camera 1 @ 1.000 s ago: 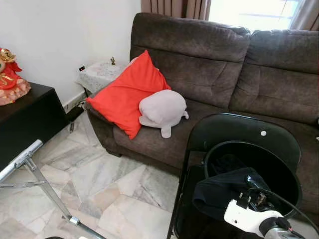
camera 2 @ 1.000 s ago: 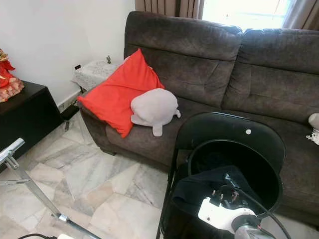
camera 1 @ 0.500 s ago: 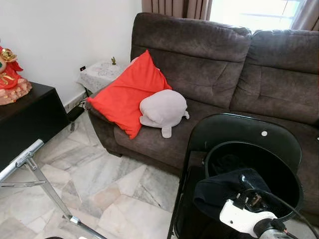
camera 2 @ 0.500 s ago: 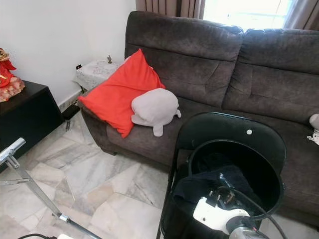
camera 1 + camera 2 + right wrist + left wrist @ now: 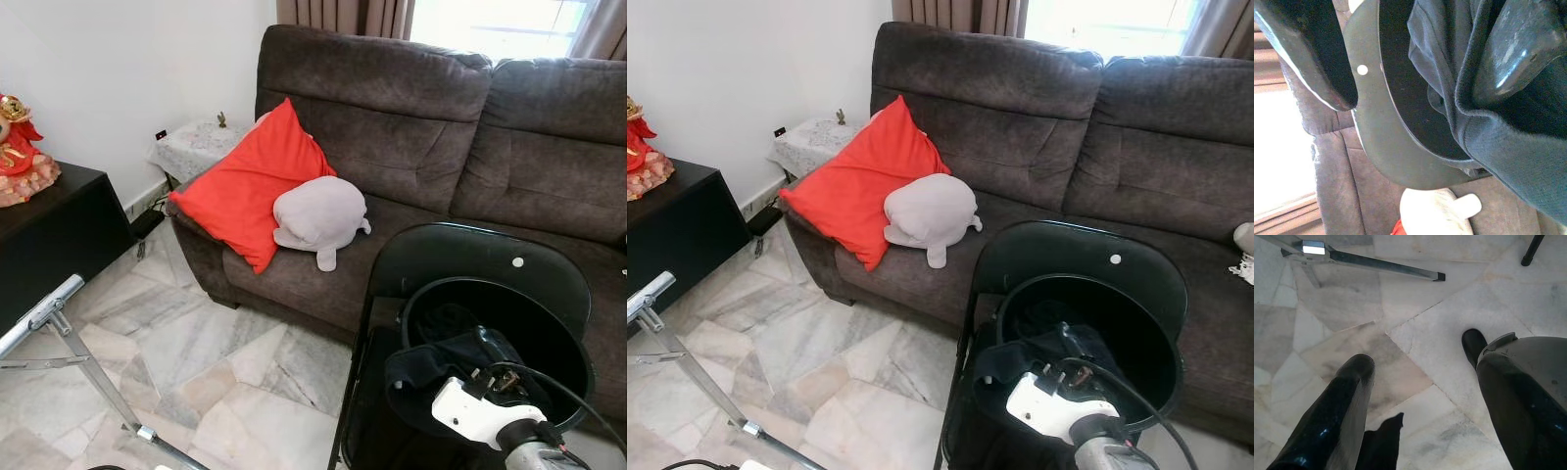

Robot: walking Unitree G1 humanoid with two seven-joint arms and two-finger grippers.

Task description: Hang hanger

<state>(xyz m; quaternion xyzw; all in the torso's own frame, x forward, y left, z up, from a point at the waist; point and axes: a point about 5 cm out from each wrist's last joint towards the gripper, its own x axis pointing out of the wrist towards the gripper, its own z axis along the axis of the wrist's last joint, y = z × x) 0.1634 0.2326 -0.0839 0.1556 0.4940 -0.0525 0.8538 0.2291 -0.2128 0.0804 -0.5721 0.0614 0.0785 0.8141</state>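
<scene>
A black round bin (image 5: 431, 294) on a black folding chair stands before the sofa. A dark blue cloth (image 5: 421, 367) is bunched over its near rim. My right gripper (image 5: 475, 364) reaches into the bin at the cloth. In the right wrist view its fingers stand wide apart, open (image 5: 1415, 63), with the cloth (image 5: 1508, 161) lying against one finger (image 5: 1513, 54). My left gripper (image 5: 1420, 377) hangs open over the marble floor. No hanger can be made out.
A brown sofa (image 5: 411, 127) carries a red cushion (image 5: 250, 186) and a grey plush (image 5: 318, 215). A silver rack bar (image 5: 44, 313) crosses at lower left, its foot (image 5: 1381, 267) on the floor. A black cabinet (image 5: 59, 235) stands on the left.
My right gripper has shifted a little further into the bin, and the dark cloth sits more bunched and slightly lower on the rim.
</scene>
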